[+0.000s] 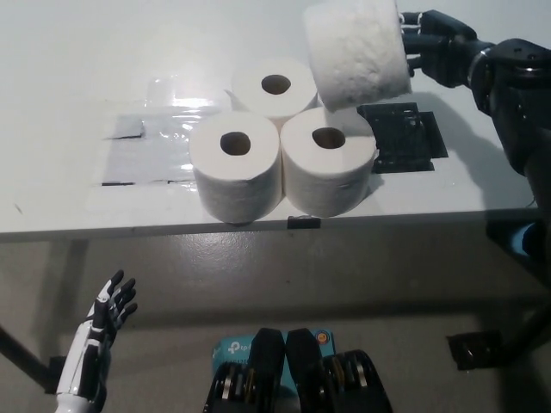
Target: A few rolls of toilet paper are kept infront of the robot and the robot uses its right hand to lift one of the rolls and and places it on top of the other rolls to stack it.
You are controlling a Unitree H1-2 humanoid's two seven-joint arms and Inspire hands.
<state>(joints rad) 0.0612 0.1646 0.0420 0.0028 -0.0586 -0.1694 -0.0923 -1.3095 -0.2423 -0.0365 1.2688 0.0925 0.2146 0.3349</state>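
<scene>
The lifted roll (355, 53) of toilet paper is up in the air, tipped on its side, above the far right part of the table (77, 52). The black right hand (435, 52) holds it from the right, with its fingers (411, 39) clamped on the end of the roll. The roll hangs just above and a bit behind the three rolls on the table, and it looks like it is not touching them, though that is hard to be sure of from this steep view. The three rolls stand upright with their holes facing up, packed tight together near the front edge of the table. The front left roll (236, 163) and the front right roll (328, 160) sit side by side and touch. The back roll (274, 88) sits behind them, in the middle, and the lifted roll covers a little of its right side. A shiny clear sheet with grey patches (146, 146) lies flat on the table to the left of the rolls. A black square mat (405, 138) lies flat to the right of them, partly under the lifted roll. The white left hand (103, 318) rests low down, below the front edge of the table on the left, holding nothing, with its fingers spread apart.
</scene>
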